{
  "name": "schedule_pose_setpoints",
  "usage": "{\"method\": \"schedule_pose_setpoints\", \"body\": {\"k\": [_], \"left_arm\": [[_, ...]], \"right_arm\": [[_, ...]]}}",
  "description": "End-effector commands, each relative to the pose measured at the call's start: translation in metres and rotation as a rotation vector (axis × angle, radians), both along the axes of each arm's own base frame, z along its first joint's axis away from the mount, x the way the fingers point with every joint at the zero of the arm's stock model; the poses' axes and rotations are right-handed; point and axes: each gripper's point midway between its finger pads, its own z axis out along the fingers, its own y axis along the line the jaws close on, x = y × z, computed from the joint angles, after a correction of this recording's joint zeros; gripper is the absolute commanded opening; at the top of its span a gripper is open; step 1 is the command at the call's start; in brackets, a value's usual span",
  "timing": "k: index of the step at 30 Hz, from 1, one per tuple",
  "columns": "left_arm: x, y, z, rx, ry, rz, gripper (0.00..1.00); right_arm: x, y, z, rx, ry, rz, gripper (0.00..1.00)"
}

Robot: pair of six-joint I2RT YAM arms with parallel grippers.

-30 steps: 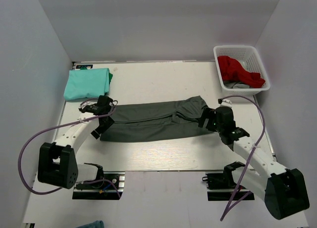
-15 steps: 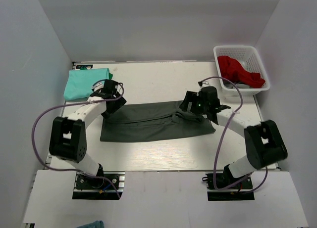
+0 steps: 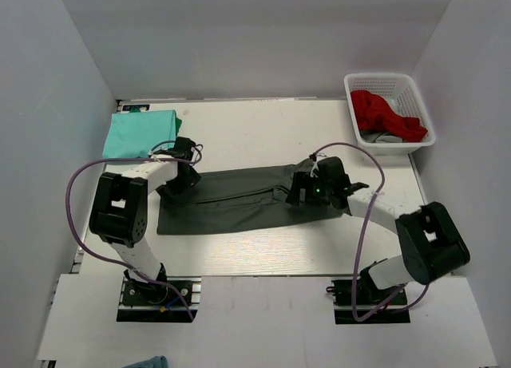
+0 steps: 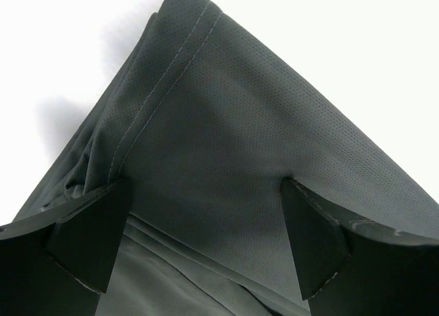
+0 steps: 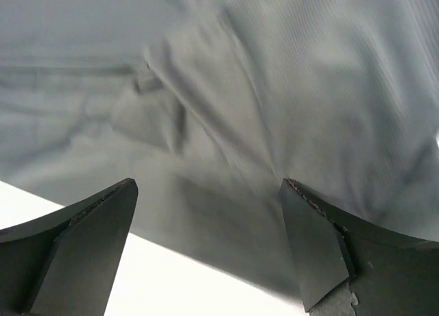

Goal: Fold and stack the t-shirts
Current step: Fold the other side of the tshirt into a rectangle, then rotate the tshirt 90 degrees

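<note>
Left and right jaws hover spread over both ends of the grey shirt (image 3: 239, 202), gripping nothing. Best pinch every layer at the corners before folding across the counter (image 3: 263, 128).

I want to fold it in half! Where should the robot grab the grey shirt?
The grey shirt lies flat on the table as a long strip, so pinch its short ends from above. Taking a corner at each end should lift it evenly.

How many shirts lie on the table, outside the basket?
2: the dark grey shirt spread across the middle; the mint green shirt folded at the far left corner. More could lie hidden under either.
</note>
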Motion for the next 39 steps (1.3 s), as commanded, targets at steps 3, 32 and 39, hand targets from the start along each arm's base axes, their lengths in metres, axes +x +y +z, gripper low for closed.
{"method": "schedule_pose_setpoints", "body": {"k": [3,32,39], "left_arm": [[-0.022,0.018,0.002,0.069,0.042,0.041,1.0],[-0.102,-0.022,-0.043,-0.12,0.291,-0.039,1.0],[-0.117,-0.065,-0.038,-0.223,0.386,-0.152,1.0]], "right_arm": [[-0.035,-0.03,-0.013,-0.095,0.066,-0.031,0.89],[0.055,-0.039,-0.027,-0.164,0.151,-0.335,0.9],[0.118,-0.021,-0.038,-0.079,0.192,-0.281,0.9]]}}
